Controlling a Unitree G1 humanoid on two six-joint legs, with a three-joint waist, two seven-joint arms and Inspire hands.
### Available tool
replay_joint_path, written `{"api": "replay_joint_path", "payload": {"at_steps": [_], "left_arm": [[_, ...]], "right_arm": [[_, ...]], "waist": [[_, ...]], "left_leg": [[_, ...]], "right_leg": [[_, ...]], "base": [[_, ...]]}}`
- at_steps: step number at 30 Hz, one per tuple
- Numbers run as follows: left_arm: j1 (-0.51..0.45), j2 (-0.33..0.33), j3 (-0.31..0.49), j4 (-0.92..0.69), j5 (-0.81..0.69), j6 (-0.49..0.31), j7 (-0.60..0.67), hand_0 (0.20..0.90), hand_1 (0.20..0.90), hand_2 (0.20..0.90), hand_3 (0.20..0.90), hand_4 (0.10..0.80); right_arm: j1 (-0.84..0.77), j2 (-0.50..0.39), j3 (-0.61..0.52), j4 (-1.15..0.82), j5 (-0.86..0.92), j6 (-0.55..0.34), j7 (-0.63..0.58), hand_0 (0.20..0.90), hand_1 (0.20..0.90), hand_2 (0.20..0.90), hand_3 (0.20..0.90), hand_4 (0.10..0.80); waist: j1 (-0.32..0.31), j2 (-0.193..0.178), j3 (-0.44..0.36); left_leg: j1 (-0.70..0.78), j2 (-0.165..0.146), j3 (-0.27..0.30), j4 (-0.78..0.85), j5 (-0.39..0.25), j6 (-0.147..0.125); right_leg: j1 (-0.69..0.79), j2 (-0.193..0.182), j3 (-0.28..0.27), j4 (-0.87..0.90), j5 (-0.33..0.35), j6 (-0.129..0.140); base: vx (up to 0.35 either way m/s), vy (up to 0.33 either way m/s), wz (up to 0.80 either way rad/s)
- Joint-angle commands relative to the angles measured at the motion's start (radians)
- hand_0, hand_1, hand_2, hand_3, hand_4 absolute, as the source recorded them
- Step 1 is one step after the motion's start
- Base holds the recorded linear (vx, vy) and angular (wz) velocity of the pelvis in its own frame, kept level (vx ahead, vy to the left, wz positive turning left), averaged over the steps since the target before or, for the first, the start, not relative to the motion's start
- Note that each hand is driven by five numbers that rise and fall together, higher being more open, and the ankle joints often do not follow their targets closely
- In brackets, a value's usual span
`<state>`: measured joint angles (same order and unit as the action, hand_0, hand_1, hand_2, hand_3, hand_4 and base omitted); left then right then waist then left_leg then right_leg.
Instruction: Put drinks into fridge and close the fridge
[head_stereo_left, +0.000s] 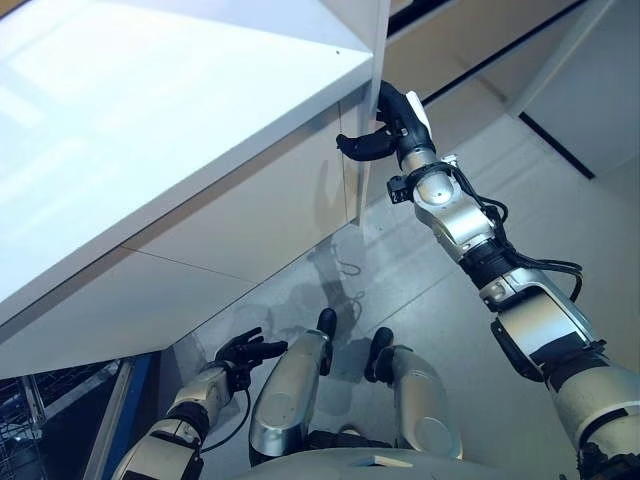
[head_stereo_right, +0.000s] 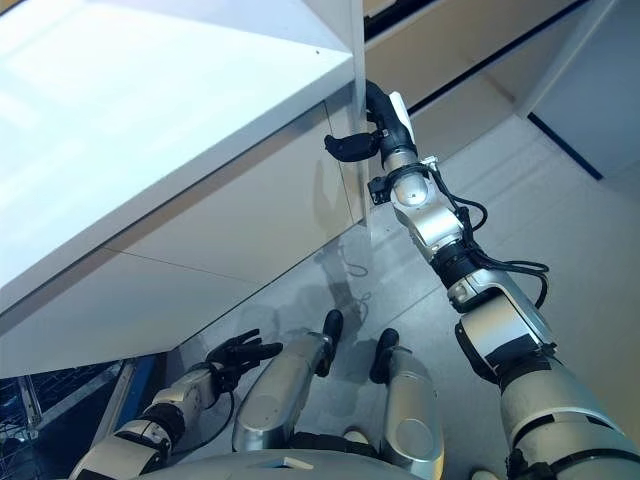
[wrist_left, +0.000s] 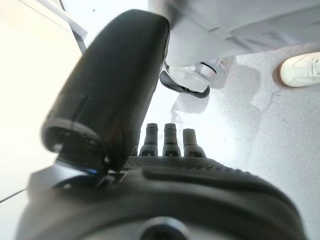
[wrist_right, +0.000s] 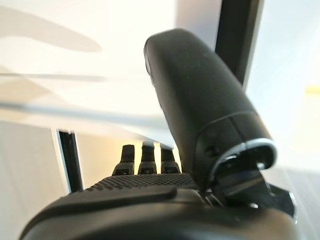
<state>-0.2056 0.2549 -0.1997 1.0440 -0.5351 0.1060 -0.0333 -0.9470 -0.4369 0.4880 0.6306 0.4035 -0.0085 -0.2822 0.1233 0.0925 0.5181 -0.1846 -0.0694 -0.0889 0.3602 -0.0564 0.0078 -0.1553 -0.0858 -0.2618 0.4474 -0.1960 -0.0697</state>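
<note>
A large white fridge panel (head_stereo_left: 150, 140) slants across the upper left of the eye views, ending in a narrow vertical edge (head_stereo_left: 379, 60). My right hand (head_stereo_left: 392, 128) is raised against that edge. Its fingers (wrist_right: 142, 160) are straight and reach up along the edge, and its thumb (head_stereo_left: 357, 147) sticks out to the left below the panel. It holds nothing. My left hand (head_stereo_left: 243, 351) hangs low near the floor with its fingers (wrist_left: 170, 137) straight and spread, and it is empty.
A dark wire rack beside a blue frame (head_stereo_left: 45, 405) stands at the lower left. A person's white shoe (wrist_left: 300, 70) is on the grey floor (head_stereo_left: 560, 210). A dark strip (head_stereo_left: 560, 145) runs along the floor at the right.
</note>
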Motion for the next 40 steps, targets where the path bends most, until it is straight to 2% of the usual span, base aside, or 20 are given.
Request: {"api": "replay_joint_path", "payload": {"at_steps": [1, 3, 5, 7, 9, 11, 13, 18, 20, 26, 40], "left_arm": [[0.085, 0.058, -0.035, -0.017, 0.033, -0.025, -0.004, 0.900, 0.900, 0.900, 0.900, 0.800], [0.100, 0.056, -0.023, -0.020, 0.033, -0.018, -0.004, 0.900, 0.900, 0.900, 0.900, 0.800], [0.137, 0.046, 0.003, -0.029, 0.023, -0.014, -0.004, 0.900, 0.900, 0.900, 0.900, 0.800], [0.183, 0.032, 0.030, -0.038, 0.009, -0.002, -0.014, 0.900, 0.900, 0.900, 0.900, 0.800], [0.220, 0.016, 0.050, -0.041, 0.005, -0.012, -0.010, 0.900, 0.900, 0.900, 0.900, 0.800], [0.234, 0.014, 0.063, -0.037, 0.003, -0.007, -0.014, 0.900, 0.900, 0.900, 0.900, 0.800], [0.239, 0.022, 0.092, 0.014, 0.007, -0.008, -0.030, 0.900, 0.900, 0.900, 0.900, 0.800], [0.218, 0.036, 0.116, 0.142, 0.070, -0.063, -0.065, 0.900, 0.900, 0.900, 0.900, 0.800], [0.212, 0.035, 0.116, 0.179, 0.111, -0.084, -0.073, 0.900, 0.900, 0.900, 0.900, 0.800], [0.216, 0.016, 0.101, 0.223, 0.165, -0.134, -0.095, 0.900, 0.900, 0.900, 0.900, 0.800], [0.203, -0.003, 0.082, 0.215, 0.129, -0.115, -0.082, 0.900, 0.900, 0.900, 0.900, 0.800]], "right_arm": [[-0.005, -0.013, -0.106, -0.075, 0.054, -0.108, 0.002, 0.900, 0.900, 0.900, 0.900, 0.800], [0.070, -0.021, -0.123, -0.098, 0.056, -0.100, 0.016, 0.900, 0.900, 0.900, 0.900, 0.800], [0.265, -0.029, -0.169, -0.139, 0.046, -0.056, 0.054, 0.900, 0.900, 0.900, 0.900, 0.800], [0.496, -0.032, -0.229, -0.151, 0.008, -0.072, 0.103, 0.900, 0.900, 0.900, 0.900, 0.800], [0.684, -0.024, -0.277, -0.107, -0.052, -0.066, 0.174, 0.900, 0.900, 0.900, 0.900, 0.800], [0.751, -0.017, -0.291, -0.065, -0.052, -0.042, 0.180, 0.900, 0.900, 0.900, 0.900, 0.800], [0.830, 0.016, -0.318, 0.116, -0.088, -0.027, 0.254, 0.900, 0.900, 0.900, 0.900, 0.800], [0.894, 0.087, -0.333, 0.413, -0.145, -0.012, 0.296, 0.900, 0.900, 0.900, 0.900, 0.800], [0.919, 0.110, -0.339, 0.494, -0.159, -0.016, 0.330, 0.900, 0.900, 0.900, 0.900, 0.800], [0.967, 0.152, -0.330, 0.656, -0.285, 0.061, 0.431, 0.900, 0.900, 0.900, 0.900, 0.800], [0.964, 0.173, -0.288, 0.641, -0.316, 0.068, 0.467, 0.900, 0.900, 0.900, 0.900, 0.800]], "waist": [[0.004, -0.080, -0.153], [-0.009, -0.091, -0.176], [-0.046, -0.112, -0.223], [-0.078, -0.123, -0.274], [-0.104, -0.130, -0.318], [-0.114, -0.133, -0.337], [-0.130, -0.141, -0.374], [-0.140, -0.146, -0.416], [-0.144, -0.145, -0.426], [-0.153, -0.144, -0.434], [-0.159, -0.142, -0.428]], "left_leg": [[0.054, 0.012, 0.056, -0.022, -0.088, 0.023], [0.073, 0.014, 0.061, -0.053, -0.078, 0.022], [0.116, 0.020, 0.087, -0.104, -0.066, 0.021], [0.156, 0.028, 0.113, -0.153, -0.058, 0.022], [0.192, 0.034, 0.140, -0.203, -0.051, 0.022], [0.212, 0.036, 0.151, -0.231, -0.046, 0.020], [0.256, 0.038, 0.170, -0.289, -0.040, 0.018], [0.294, 0.044, 0.181, -0.391, -0.009, 0.012], [0.298, 0.047, 0.175, -0.413, 0.003, 0.009], [0.302, 0.045, 0.184, -0.407, -0.005, 0.015], [0.306, 0.038, 0.177, -0.407, -0.023, 0.024]], "right_leg": [[0.095, 0.017, 0.074, -0.150, 0.055, 0.032], [0.108, 0.022, 0.081, -0.182, 0.067, 0.037], [0.144, 0.030, 0.097, -0.245, 0.089, 0.052], [0.167, 0.034, 0.111, -0.292, 0.112, 0.069], [0.190, 0.035, 0.124, -0.342, 0.135, 0.087], [0.203, 0.034, 0.129, -0.369, 0.150, 0.097], [0.226, 0.036, 0.136, -0.424, 0.179, 0.118], [0.243, 0.053, 0.150, -0.476, 0.201, 0.133], [0.242, 0.061, 0.156, -0.472, 0.195, 0.133], [0.243, 0.062, 0.164, -0.475, 0.191, 0.132], [0.241, 0.068, 0.185, -0.478, 0.183, 0.135]], "base": [[0.062, 0.056, -0.03], [0.031, 0.047, -0.04], [0.016, 0.101, -0.09], [0.016, 0.120, -0.22], [-0.010, 0.098, -0.21], [-0.033, 0.063, -0.25], [-0.018, 0.047, -0.39], [-0.036, 0.004, -0.28], [-0.036, 0.013, -0.12], [-0.016, 0.014, -0.08], [-0.015, 0.003, -0.03]]}}
